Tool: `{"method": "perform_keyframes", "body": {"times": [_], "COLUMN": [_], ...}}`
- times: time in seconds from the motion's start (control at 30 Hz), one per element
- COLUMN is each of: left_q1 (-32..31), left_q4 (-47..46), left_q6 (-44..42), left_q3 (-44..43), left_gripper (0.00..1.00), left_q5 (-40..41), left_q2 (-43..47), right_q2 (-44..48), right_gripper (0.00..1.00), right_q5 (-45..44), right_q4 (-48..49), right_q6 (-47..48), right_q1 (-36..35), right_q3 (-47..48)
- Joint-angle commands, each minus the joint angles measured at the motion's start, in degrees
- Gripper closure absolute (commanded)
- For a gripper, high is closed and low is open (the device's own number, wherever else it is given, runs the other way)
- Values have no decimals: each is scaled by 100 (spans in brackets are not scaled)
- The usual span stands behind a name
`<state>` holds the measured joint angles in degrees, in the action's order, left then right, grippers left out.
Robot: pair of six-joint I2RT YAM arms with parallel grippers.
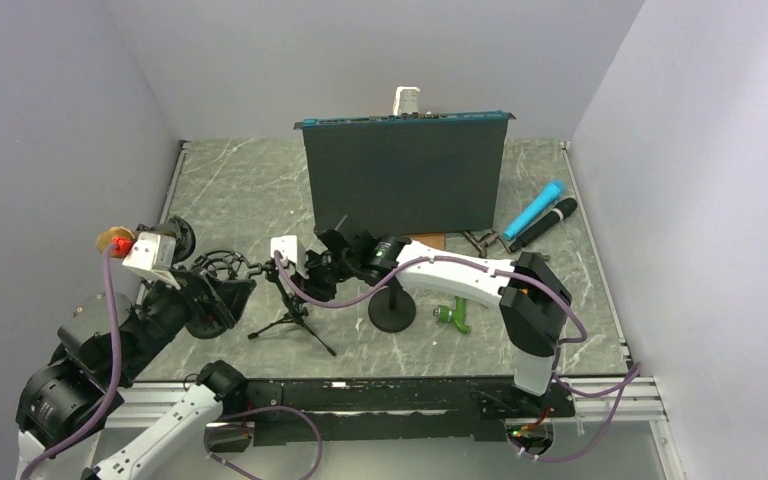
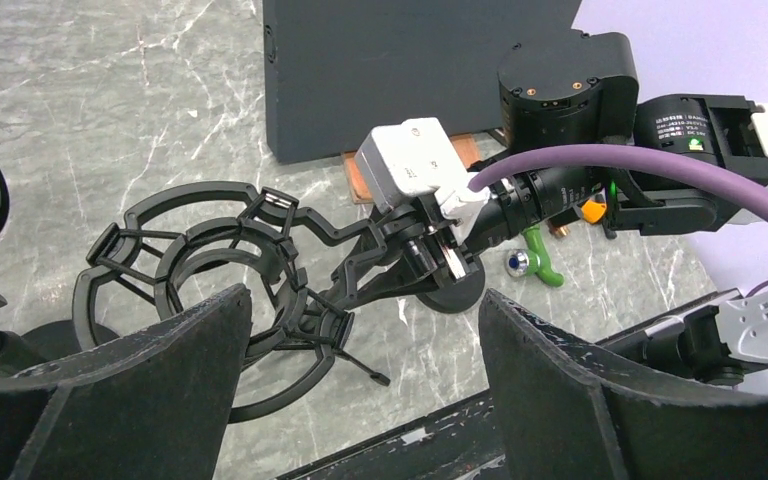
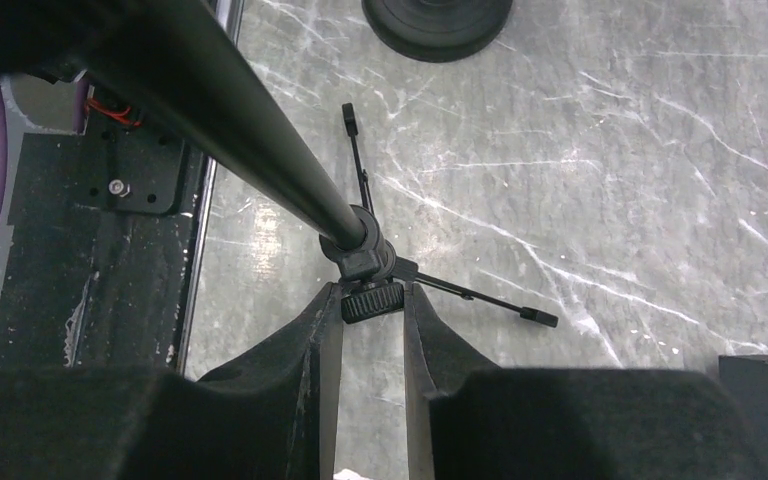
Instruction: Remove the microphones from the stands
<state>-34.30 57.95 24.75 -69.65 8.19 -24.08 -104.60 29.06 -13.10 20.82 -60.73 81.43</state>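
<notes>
Right gripper (image 3: pixel 373 318) is clamped on the knurled knob (image 3: pixel 371 299) of the tripod stand (image 1: pixel 290 315). Left gripper (image 2: pixel 365 298) is held wide open at the shock mount (image 2: pixel 278 208), gripping nothing. Black microphone (image 1: pixel 547 222) is laid beside a blue microphone (image 1: pixel 533 210), well apart from the stand.

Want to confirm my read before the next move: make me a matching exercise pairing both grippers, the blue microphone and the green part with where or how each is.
1 left gripper
2 right gripper
3 blue microphone
4 green part

A shut on the stand, at its knob
B beside the round base
C open, by the shock mount
D lying right of the dark board

Pairs: 1-C, 2-A, 3-D, 4-B
</notes>
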Motion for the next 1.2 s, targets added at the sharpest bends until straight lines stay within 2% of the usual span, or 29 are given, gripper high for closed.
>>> {"method": "perform_keyframes", "body": {"times": [0.0, 0.2, 0.33, 0.47, 0.7, 0.9, 1.17], "left_q1": [6, 8, 5, 3, 3, 3, 8], "left_q4": [-100, -231, -591, -605, -523, -466, -320], "left_q6": [69, 262, 241, 246, 354, 408, 504], "left_q3": [-44, 159, 296, 223, 137, 242, 417], "left_gripper": [14, 22, 15, 13, 16, 16, 15], "left_q5": [152, 374, 291, 328, 314, 478, 730], "left_q2": [51, 361, 728, 753, 373, 175, 111], "right_q2": [-215, -141, -231, -283, -109, 150, 291], "right_gripper": [100, 100, 100, 100, 100, 100, 100], "right_q5": [-456, -194, 46, -40, -639, -1376, -2743], "right_q4": [112, 574, 506, 363, 719, 1634, 2269], "right_q6": [184, -137, -191, -153, -184, -236, 416], "right_q1": [63, 163, 206, 202, 186, 112, -288], "right_q3": [-224, -667, -624, -509, -808, -1390, -1964]}}
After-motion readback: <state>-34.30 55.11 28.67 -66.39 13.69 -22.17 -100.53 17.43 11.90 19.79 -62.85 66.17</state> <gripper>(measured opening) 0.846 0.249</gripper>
